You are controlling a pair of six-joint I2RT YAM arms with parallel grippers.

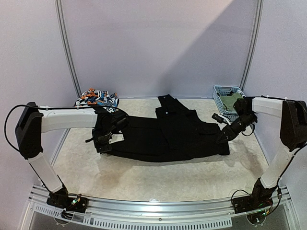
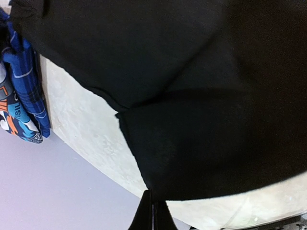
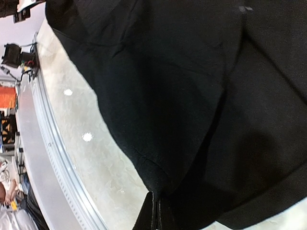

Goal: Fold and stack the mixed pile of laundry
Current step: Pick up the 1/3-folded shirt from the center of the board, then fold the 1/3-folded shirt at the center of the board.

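Observation:
A black garment lies stretched sideways across the middle of the table. At its left end my left gripper (image 1: 103, 143) is shut on the fabric. The left wrist view shows a corner of black cloth (image 2: 201, 143) pinched between the closed fingertips of that gripper (image 2: 152, 203). My right gripper (image 1: 223, 136) is shut on the right end. In the right wrist view a fold of the garment (image 3: 182, 96) runs into this gripper's (image 3: 154, 203) closed jaws. The rest of the laundry pile, an orange-blue-white print with a blue piece (image 1: 97, 98), lies bunched at the back left.
A light-blue lattice basket (image 1: 221, 92) stands at the back right with an olive-green garment (image 1: 236, 101) in it. The print and blue check cloth (image 2: 21, 96) lie just beyond the black garment's left end. The table's metal front rail (image 1: 158, 211) runs between the arm bases.

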